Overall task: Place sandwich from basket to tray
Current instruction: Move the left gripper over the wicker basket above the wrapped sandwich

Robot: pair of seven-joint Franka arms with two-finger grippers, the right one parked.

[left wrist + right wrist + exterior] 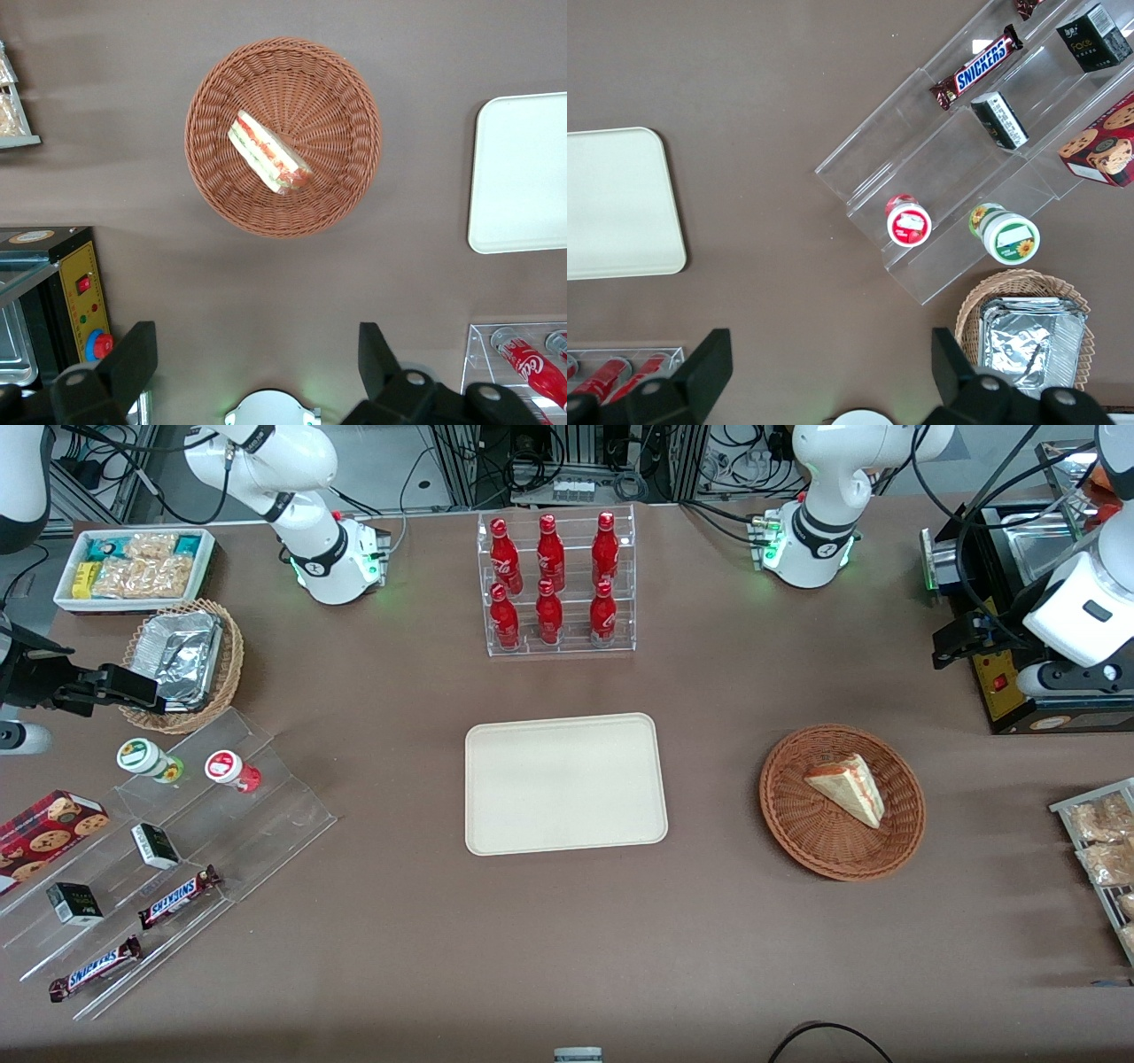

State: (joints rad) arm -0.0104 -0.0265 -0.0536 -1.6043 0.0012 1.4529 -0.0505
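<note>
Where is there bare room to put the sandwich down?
The tray is bare, with open tabletop between it and the basket holding the sandwich. It's crowded around the snack racks. The gripper hangs open, farther from the front camera than the basket.

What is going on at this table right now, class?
The left arm's end effector hangs open above the bare table, holding nothing, farther from the front camera than the reddish-brown wicker basket. The sandwich wedge lies in that basket, untouched. The cream tray beside it has nothing on it.

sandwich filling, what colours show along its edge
Red and green layers between pale white bread on the sandwich, clearest in the left wrist view, where it lies in the basket.
</note>
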